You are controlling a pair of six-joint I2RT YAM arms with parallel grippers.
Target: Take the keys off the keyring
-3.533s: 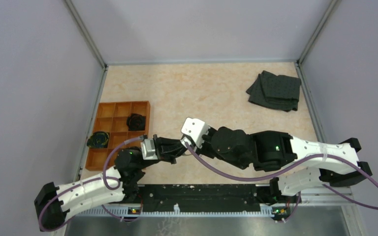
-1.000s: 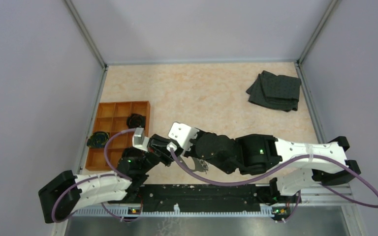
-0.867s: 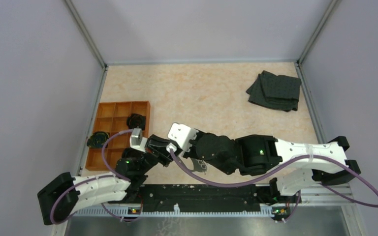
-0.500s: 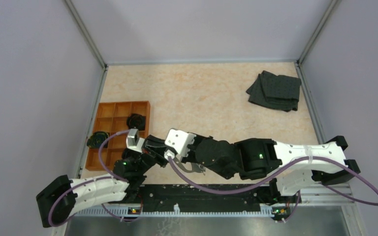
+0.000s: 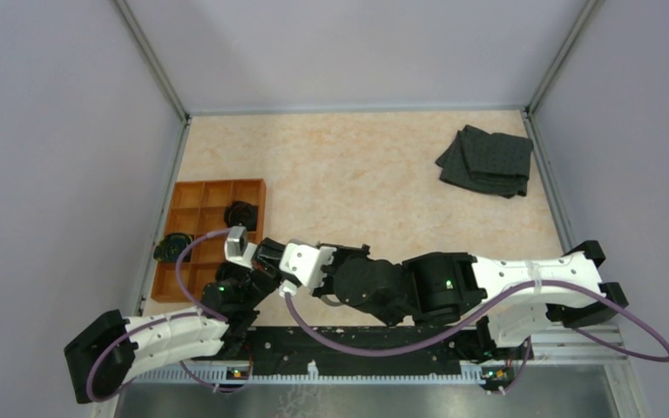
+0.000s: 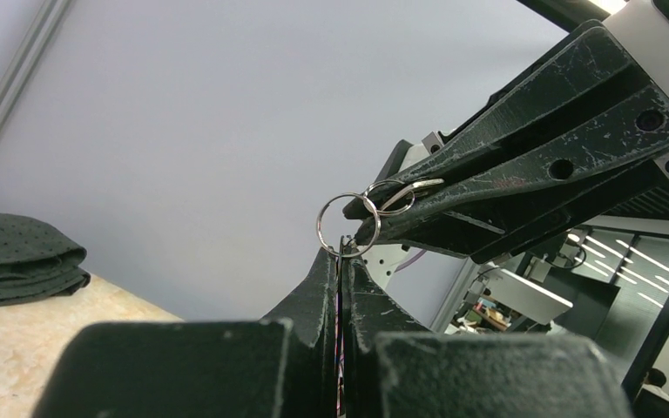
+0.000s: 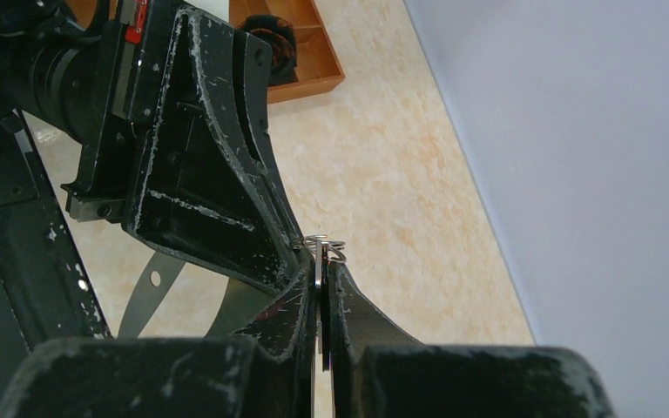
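Note:
The keyring (image 6: 347,225) is a small silver split ring held in the air between both grippers; a second smaller ring (image 6: 392,196) links to it. My left gripper (image 6: 342,254) is shut on a thin flat metal piece seen edge-on, apparently a key, right under the ring. My right gripper (image 7: 320,261) is also shut on a thin flat key (image 7: 318,292), with the rings (image 7: 324,246) at its tips. Two more flat silvery keys (image 7: 151,283) show beyond the left gripper's finger. In the top view the grippers meet tip to tip (image 5: 274,264).
An orange compartment tray (image 5: 218,193) stands at the left with black rounded lumps (image 5: 242,215) in it, close to the left gripper. A dark folded cloth (image 5: 486,161) lies at the back right. The black base rail (image 5: 348,344) runs along the near edge.
Both grippers, still joined at the ring, have shifted left toward the tray. The key that dangled under the right gripper is now mostly hidden by the arm.

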